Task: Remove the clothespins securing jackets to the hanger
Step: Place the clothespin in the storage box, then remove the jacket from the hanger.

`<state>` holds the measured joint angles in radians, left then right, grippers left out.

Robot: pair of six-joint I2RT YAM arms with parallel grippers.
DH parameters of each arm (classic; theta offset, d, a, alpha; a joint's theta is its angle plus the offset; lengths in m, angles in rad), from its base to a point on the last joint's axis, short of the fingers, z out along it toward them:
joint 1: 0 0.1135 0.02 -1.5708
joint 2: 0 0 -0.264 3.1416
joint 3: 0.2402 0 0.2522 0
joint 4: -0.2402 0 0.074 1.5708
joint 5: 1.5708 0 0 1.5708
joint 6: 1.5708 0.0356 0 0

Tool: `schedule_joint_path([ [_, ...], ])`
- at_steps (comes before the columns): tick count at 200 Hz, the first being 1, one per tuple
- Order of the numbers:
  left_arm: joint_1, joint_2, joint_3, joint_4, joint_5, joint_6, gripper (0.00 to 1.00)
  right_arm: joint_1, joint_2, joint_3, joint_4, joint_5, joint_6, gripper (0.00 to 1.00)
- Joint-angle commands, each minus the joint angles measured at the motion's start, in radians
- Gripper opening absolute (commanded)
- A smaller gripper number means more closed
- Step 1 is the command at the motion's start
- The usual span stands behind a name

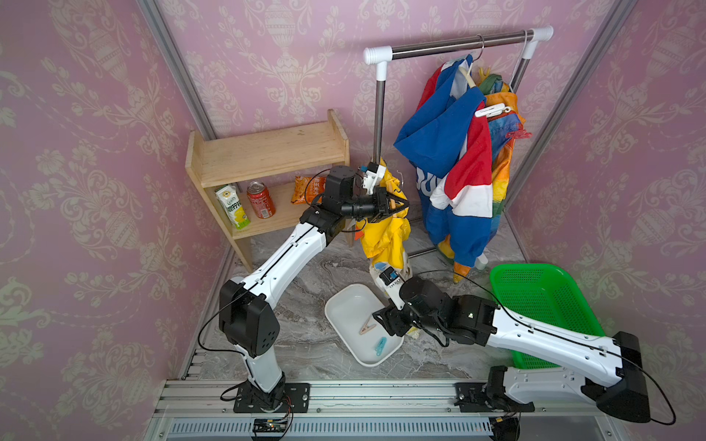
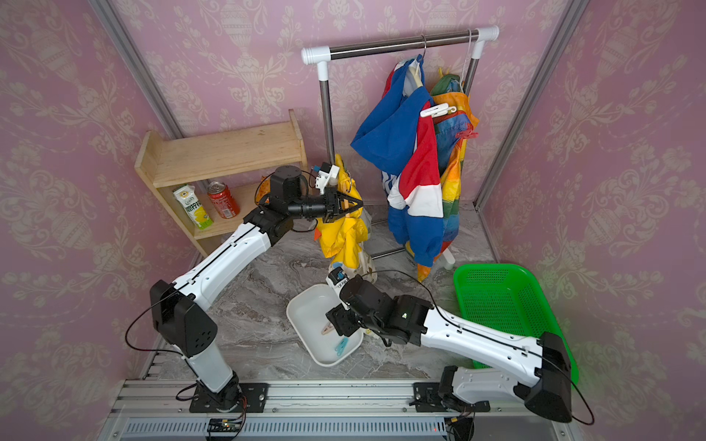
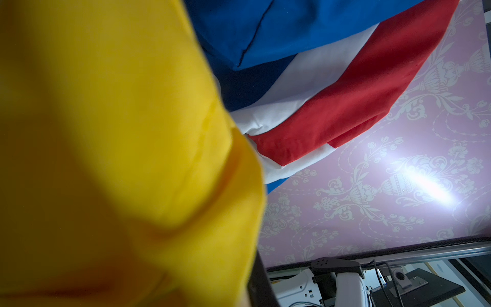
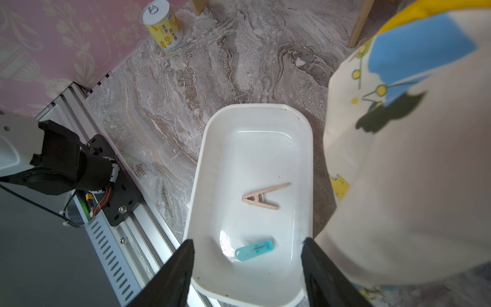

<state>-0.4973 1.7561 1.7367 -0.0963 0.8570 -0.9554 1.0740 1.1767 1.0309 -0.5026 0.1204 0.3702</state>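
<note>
In both top views my left gripper [image 1: 397,204] is shut on the hanger of the yellow jacket [image 1: 386,240], holding it up away from the rack. Yellow cloth [image 3: 119,146] fills most of the left wrist view. My right gripper [image 4: 249,240] hangs open over the white tray [image 4: 202,159], nothing between its fingers. A beige clothespin [image 4: 263,198] and a teal clothespin [image 4: 254,250] lie in the tray. On the rack, a white clothespin [image 1: 490,110] grips the blue, red and white jacket [image 1: 447,152]. A red clothespin [image 1: 518,134] grips the rainbow jacket [image 1: 504,160].
The clothes rack rail [image 1: 458,44] stands at the back right. A wooden shelf [image 1: 267,152] at the back left holds a carton, a red can and a snack bag. A green basket [image 1: 542,298] sits beside the right arm. A yellow can [image 4: 162,24] stands on the marble floor.
</note>
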Motion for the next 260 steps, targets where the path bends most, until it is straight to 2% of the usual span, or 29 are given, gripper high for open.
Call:
schedule_joint_path([
  [1,0.007,-0.053,0.046,0.053,0.031,0.053,0.00,-0.019,-0.049,0.013,-0.004,-0.023,0.015,0.66],
  [31,0.006,-0.060,0.041,0.061,0.086,0.053,0.00,-0.039,-0.123,0.154,-0.085,0.011,-0.020,0.67],
  [49,0.007,-0.068,0.041,0.035,0.146,0.060,0.00,-0.071,-0.166,0.293,-0.157,0.120,-0.050,0.70],
  [71,0.007,-0.099,0.040,-0.111,0.194,0.168,0.00,-0.174,-0.207,0.419,-0.198,0.207,-0.068,0.74],
  [92,0.005,-0.140,0.021,-0.207,0.233,0.247,0.00,-0.289,-0.240,0.466,-0.141,0.186,-0.063,0.78],
  [110,0.003,-0.189,-0.033,-0.183,0.285,0.254,0.00,-0.368,-0.196,0.524,-0.143,0.165,-0.063,0.79],
  [143,-0.001,-0.259,-0.142,-0.056,0.367,0.159,0.00,-0.445,-0.051,0.587,-0.157,0.005,-0.093,0.78],
  [183,-0.004,-0.303,-0.274,0.232,0.449,-0.104,0.00,-0.445,0.027,0.516,-0.104,-0.010,-0.176,0.80],
  [197,-0.004,-0.305,-0.287,0.301,0.469,-0.180,0.00,-0.443,0.026,0.479,-0.065,-0.038,-0.187,0.86],
  [238,-0.006,-0.293,-0.275,0.458,0.523,-0.344,0.00,-0.419,0.055,0.420,-0.010,0.050,-0.219,0.93],
  [260,-0.010,-0.284,-0.272,0.475,0.535,-0.373,0.00,-0.419,0.079,0.414,0.036,0.055,-0.220,0.96],
])
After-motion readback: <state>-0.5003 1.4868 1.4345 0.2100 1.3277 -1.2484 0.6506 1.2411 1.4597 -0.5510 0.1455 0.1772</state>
